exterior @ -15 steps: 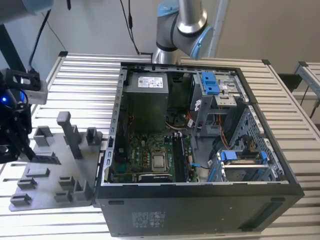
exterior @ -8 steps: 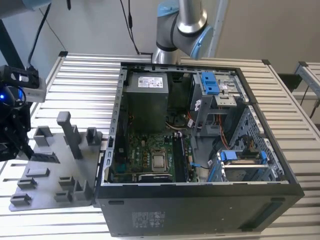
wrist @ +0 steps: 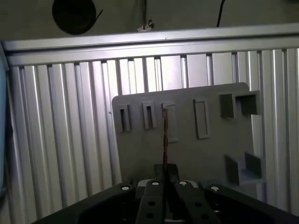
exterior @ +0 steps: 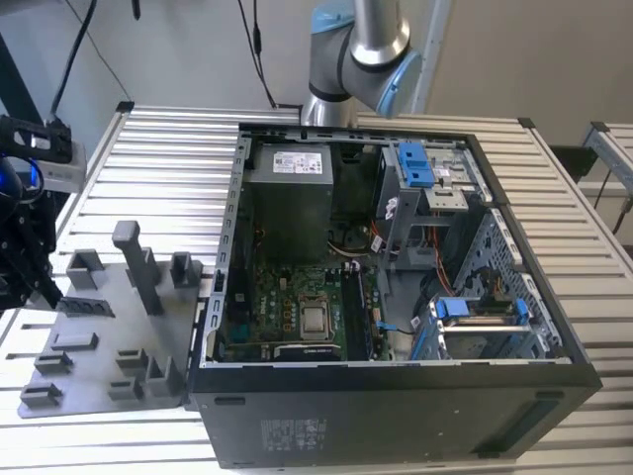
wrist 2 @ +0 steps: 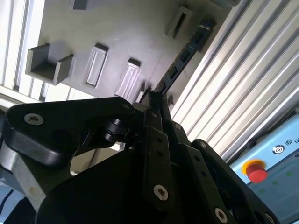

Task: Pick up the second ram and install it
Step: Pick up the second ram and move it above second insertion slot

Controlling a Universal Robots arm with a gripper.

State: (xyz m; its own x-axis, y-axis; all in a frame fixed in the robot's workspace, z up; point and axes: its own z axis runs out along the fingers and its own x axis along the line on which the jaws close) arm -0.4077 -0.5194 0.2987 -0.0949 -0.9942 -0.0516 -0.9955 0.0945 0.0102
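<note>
We see the claw (wrist 2: 152,95) pressed together on one end of the memory stick (wrist 2: 184,56), pinching its thin board between the fingertips. The rest of the stick pokes out past the tips. In the first wrist view the stick (wrist: 165,135) shows edge-on, a thin line rising from the claw (wrist: 166,170) over the grey tray (wrist: 140,154) and its row of slots.

In the exterior view the claw (exterior: 49,295) sits at the exterior view's left. The stick (exterior: 87,308) reaches out low over the tray (exterior: 94,364), well apart from the open computer case (exterior: 396,416) on the slatted table (exterior: 158,148). We cannot tell whether the stick's lower edge is touching the tray or just clear of it.

Our main worry is the grip. With only one end pinched, the long free end could act as a lever, so any knock might twist the stick between the fingertips or pull it loose. The tray's raised blocks and tall post (exterior: 134,262) stand near it, and we judge a low sideways move could snag on them. The case wall could also catch the free end. If the stick ends up tilted in the claw, it could meet the board (exterior: 282,297) crooked and jam or flex instead of seating.
</note>
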